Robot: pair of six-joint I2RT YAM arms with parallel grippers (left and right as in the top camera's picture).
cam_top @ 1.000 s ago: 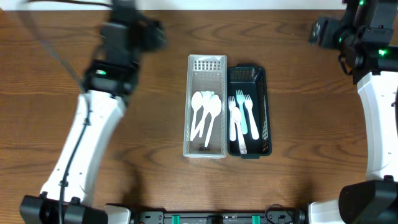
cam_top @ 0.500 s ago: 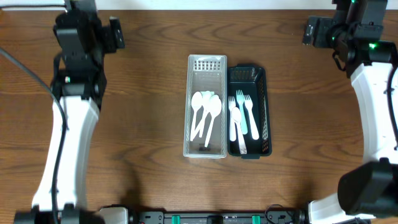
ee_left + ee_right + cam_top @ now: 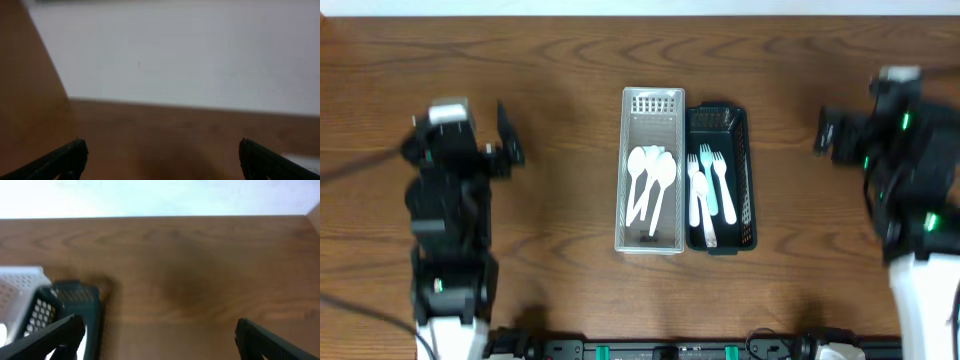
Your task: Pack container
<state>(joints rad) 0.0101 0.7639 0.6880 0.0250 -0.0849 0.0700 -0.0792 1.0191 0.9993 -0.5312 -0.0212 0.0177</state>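
White slotted container (image 3: pixel 653 108) holding pale spoons (image 3: pixel 650 182), touching a dark container (image 3: pixel 747 190) of forks (image 3: pixel 708 188) on its right, both mid-tabletop (image 3: pixel 560 150), left end effector (image 3: pixel 161 150) and right end effector (image 3: pixel 160 327) well apart from them, out at either side, each with fingers spread wide, empty.

Left arm (image 3: pixel 445 190), right arm (image 3: pixel 910 170): nearer bases

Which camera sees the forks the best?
The overhead view. It looks straight down on the forks lying in the dark bin, so all of them show. The right wrist view catches only that bin's end at its left edge, forks not clear. The left wrist view shows just table and wall.
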